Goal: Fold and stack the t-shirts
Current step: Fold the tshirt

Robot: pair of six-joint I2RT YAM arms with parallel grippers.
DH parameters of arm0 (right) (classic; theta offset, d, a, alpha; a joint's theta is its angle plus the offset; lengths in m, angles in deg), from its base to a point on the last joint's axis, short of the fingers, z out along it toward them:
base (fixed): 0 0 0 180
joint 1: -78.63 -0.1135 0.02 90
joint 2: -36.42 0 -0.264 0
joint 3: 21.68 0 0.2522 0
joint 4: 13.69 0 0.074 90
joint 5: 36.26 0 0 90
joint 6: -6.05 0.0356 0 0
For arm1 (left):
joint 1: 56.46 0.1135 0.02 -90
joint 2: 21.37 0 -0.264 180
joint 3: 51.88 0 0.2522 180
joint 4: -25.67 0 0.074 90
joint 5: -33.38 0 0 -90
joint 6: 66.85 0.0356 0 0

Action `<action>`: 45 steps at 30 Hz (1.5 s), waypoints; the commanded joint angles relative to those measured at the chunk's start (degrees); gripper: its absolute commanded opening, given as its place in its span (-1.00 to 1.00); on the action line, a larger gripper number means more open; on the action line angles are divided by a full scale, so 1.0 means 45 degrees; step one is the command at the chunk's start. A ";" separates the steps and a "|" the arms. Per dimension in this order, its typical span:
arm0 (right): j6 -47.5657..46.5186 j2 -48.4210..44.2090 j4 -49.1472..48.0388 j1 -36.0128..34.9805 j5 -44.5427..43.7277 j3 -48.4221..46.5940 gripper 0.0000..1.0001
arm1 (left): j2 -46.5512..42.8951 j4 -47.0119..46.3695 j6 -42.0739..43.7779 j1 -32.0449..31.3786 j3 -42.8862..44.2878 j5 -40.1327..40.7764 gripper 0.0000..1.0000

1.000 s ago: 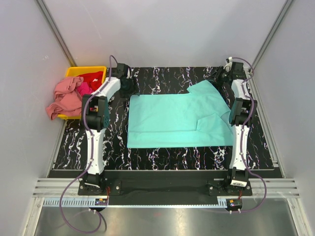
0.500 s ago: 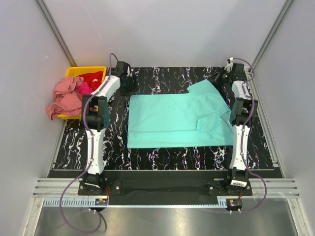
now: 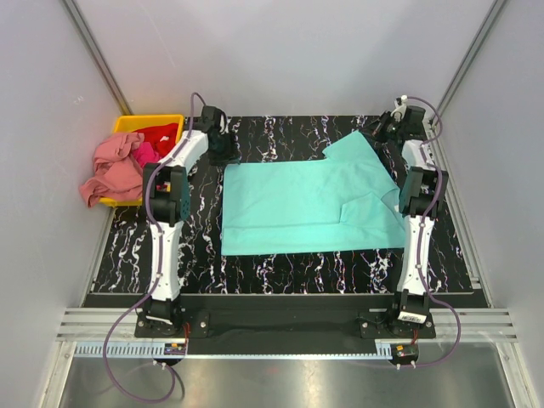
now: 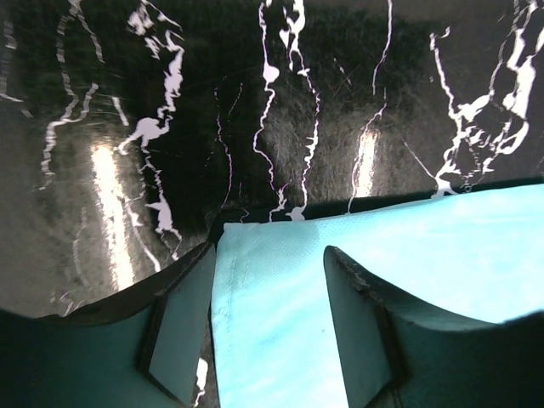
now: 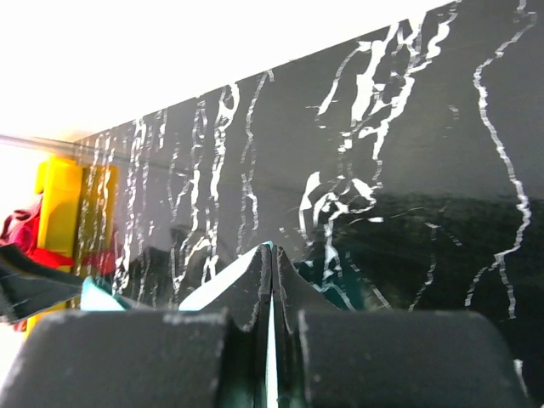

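1. The turquoise t-shirt [image 3: 310, 200] lies on the desk [image 3: 280, 272] with its near side and sleeve folded in. The salmon pink t-shirt [image 3: 110, 168] hangs over the yellow bin [image 3: 163, 121] at far left.
2. The right fingers [image 5: 242, 293] are pressed together at the shirt's far right corner. A thin teal edge shows between the pads, so the cloth looks pinched, though that view is too tight to be sure how much is caught.
3. The left fingers [image 4: 183, 336] stand apart, straddling the far left corner, which lies between them ungripped.
4. To do this well, close the left fingers fully on that corner before either arm lifts.
5. Then raise both corners level and carry them toward the near hem together, keeping the edge taut so the fold lands square.
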 commanded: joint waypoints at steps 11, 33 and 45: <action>-0.0353 -0.3007 -0.1895 0.0029 0.0557 0.2151 -1.00 | -0.0029 -0.0111 -0.0267 -0.0062 0.0371 -0.1162 -1.00; -0.1917 -0.9786 -0.3556 0.0263 -0.1960 1.0764 -1.00 | -0.3703 -0.1068 -0.0112 -0.0531 -0.3024 0.0011 -1.00; -0.1527 -1.4373 -0.3674 0.0302 -0.4266 1.5433 -1.00 | -0.5890 -0.1556 0.1138 -0.1077 -0.5526 0.0361 -1.00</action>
